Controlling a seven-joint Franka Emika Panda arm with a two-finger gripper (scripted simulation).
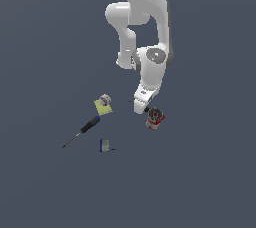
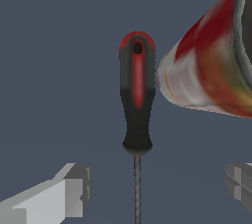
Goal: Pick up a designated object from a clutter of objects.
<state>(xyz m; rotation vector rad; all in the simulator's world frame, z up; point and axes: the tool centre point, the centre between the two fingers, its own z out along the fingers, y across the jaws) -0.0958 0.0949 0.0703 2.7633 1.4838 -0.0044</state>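
Note:
The designated object, a small screwdriver (image 2: pixel 137 95) with a black handle and red end, lies on the floor with its thin shaft running between my fingers (image 2: pixel 69 193). My gripper (image 2: pixel 156 187) is open, and both fingers stand clear of the shaft. In the exterior view the gripper (image 1: pixel 139 108) hangs low over the screwdriver (image 1: pixel 146 109), which the hand mostly hides. The red can (image 2: pixel 211 70) lies right beside the handle's red end.
The red can (image 1: pixel 155 118) sits just to the exterior view's right of the gripper. To the left lie a yellow-green piece (image 1: pixel 103 107) with a grey round part, a longer blue-and-black screwdriver (image 1: pixel 88 126), and a small grey-blue block (image 1: pixel 105 145).

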